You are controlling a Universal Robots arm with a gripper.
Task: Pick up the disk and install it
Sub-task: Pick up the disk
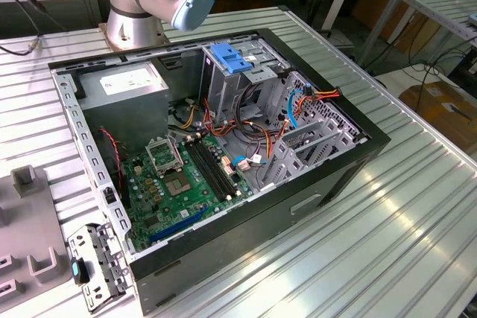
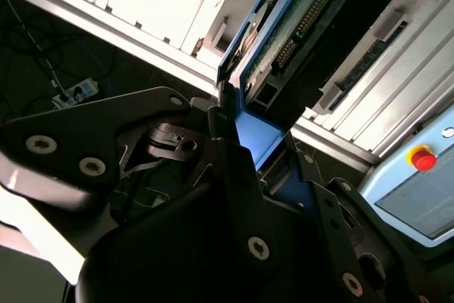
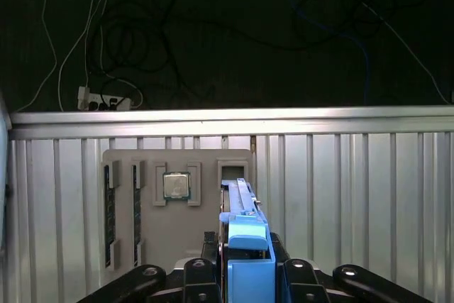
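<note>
My gripper is shut on the disk, which I see edge-on with its blue plastic rail between the black fingers. In the second wrist view the disk shows its green circuit-board side and a blue rail, clamped in the gripper. The disk hangs over the ribbed metal table, close to a grey parts holder. In the exterior view the open computer case lies on its side, with a blue-handled drive cage at its far end.
The grey parts holder carries a processor chip and memory sticks. The case holds a motherboard, loose cables and a grey power supply box. The arm's base stands behind the case. A pendant with a red button lies nearby.
</note>
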